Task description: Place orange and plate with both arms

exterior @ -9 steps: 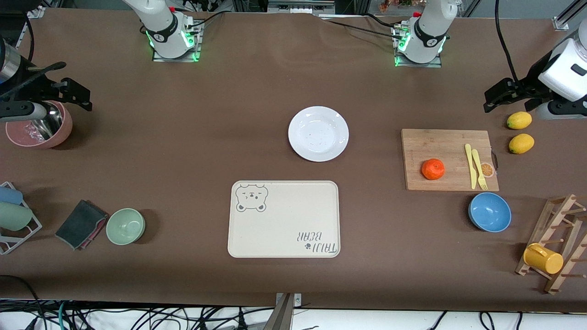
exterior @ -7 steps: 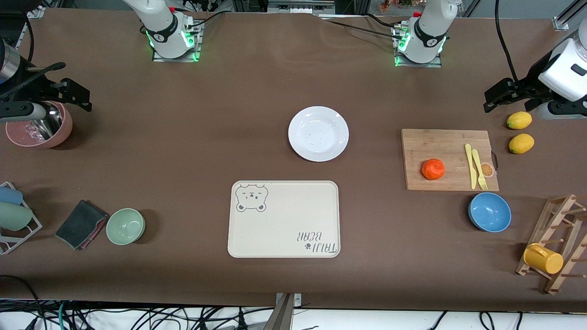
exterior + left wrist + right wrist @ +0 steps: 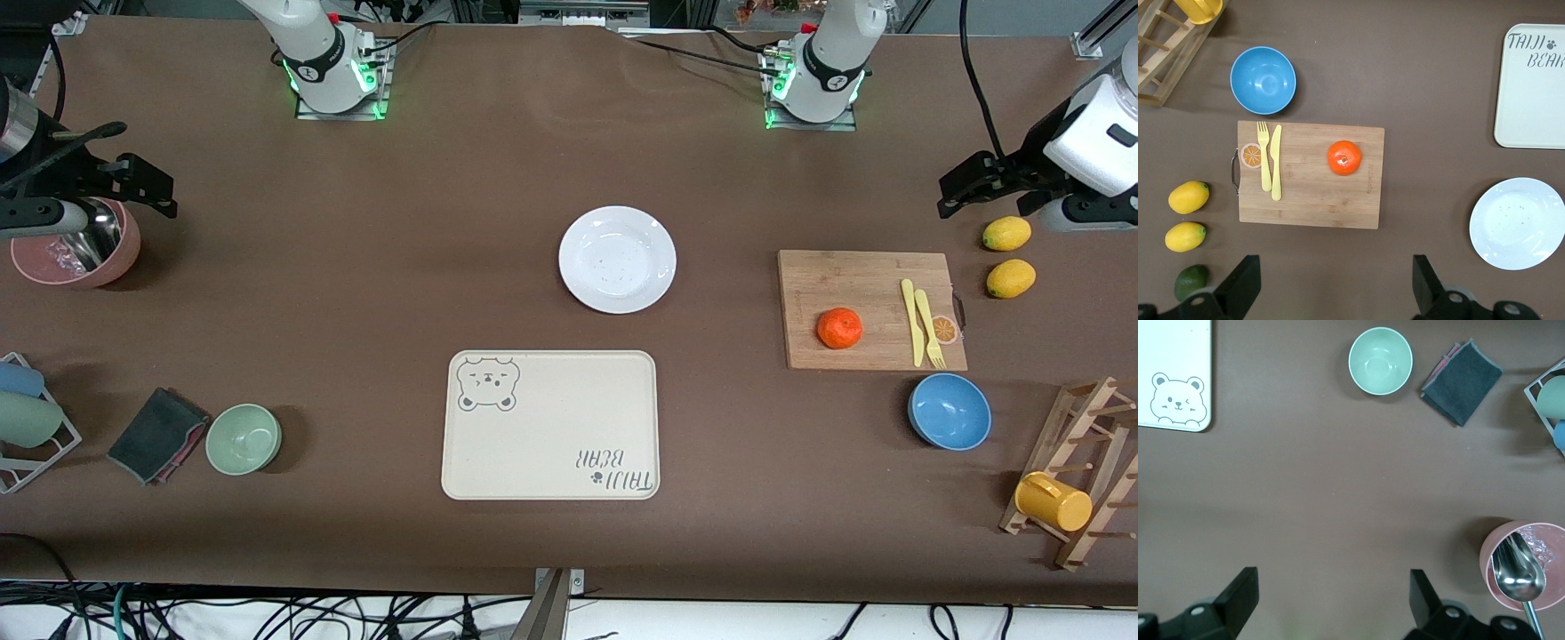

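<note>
With both tools open and idle, left tool (image 3: 1331,287) and right tool (image 3: 1331,603), I fear the orange (image 3: 839,328) probably rolls off the board (image 3: 853,284) if nudged.

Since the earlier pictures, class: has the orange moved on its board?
No. The orange sits at the same spot on the cutting board, beside the yellow knife.

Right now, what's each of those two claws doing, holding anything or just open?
Left gripper: open, holding nothing, up over bare brown tabletop beside the wooden cutting board.
Right gripper: open, holding nothing, up beside the pink bowl.
</note>
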